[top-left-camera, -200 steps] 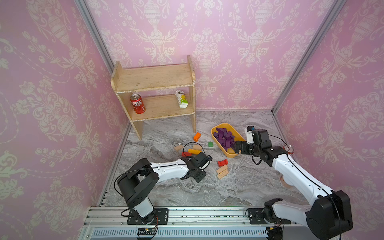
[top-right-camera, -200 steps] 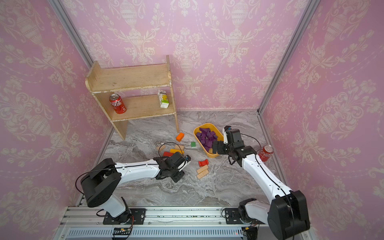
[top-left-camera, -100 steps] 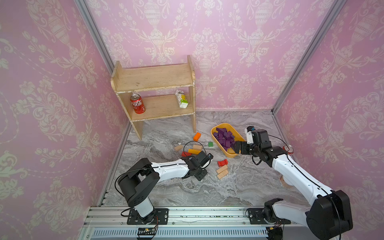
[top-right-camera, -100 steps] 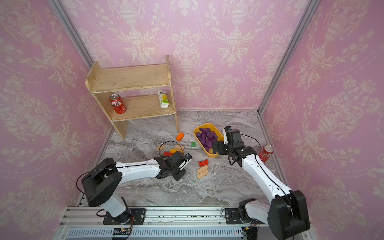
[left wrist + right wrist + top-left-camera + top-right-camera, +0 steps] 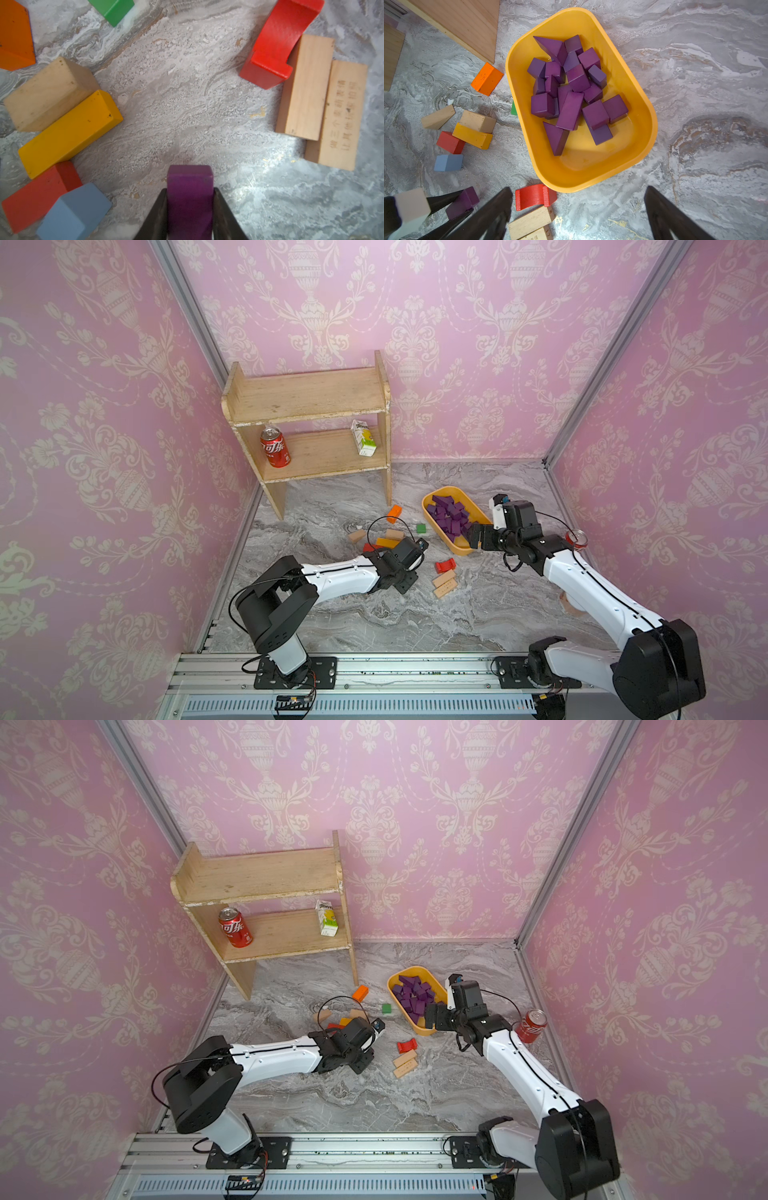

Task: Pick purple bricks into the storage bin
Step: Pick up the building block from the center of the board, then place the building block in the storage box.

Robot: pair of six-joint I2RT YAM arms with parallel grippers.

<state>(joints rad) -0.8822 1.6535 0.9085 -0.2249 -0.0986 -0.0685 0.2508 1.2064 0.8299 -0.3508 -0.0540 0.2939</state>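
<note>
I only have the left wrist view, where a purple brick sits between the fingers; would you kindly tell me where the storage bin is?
Observer: In a top view the storage bin lies farther out than the left gripper holding the purple brick, and to its right.
Operator: Thank you; is anything in it yet?
Observer: Yes, a heap of purple bricks lies in it.
Operator: And where is the right gripper?
Observer: The right gripper hangs open and empty above the bin's near end.
</note>
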